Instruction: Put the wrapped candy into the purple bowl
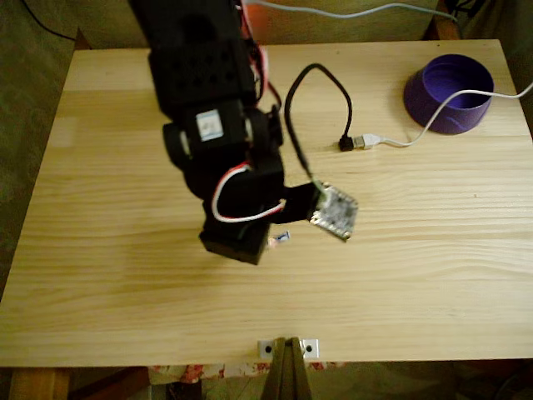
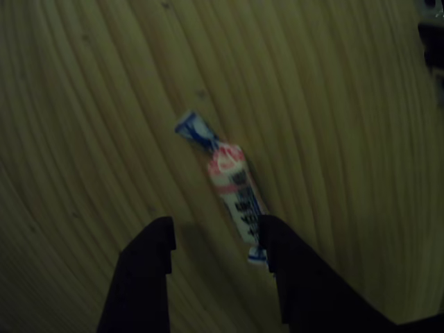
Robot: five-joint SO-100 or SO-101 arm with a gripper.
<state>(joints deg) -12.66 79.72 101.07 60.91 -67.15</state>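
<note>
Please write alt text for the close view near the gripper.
The open gripper hangs over a wooden table, its two dark fingers apart. The wrapped candy lies diagonally, its lower end beside the right finger.

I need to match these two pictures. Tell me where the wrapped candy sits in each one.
Fixed view: the wrapped candy peeks out just right of the black arm's lower end, left of centre on the table.
Other view: it lies diagonally at centre, its lower end beside the right jaw.
Shared landmark: the black gripper over the candy.

Wrapped candy [image 1: 281,239] mostly hidden behind the arm [image 1: 225,167], fixed view.
</note>
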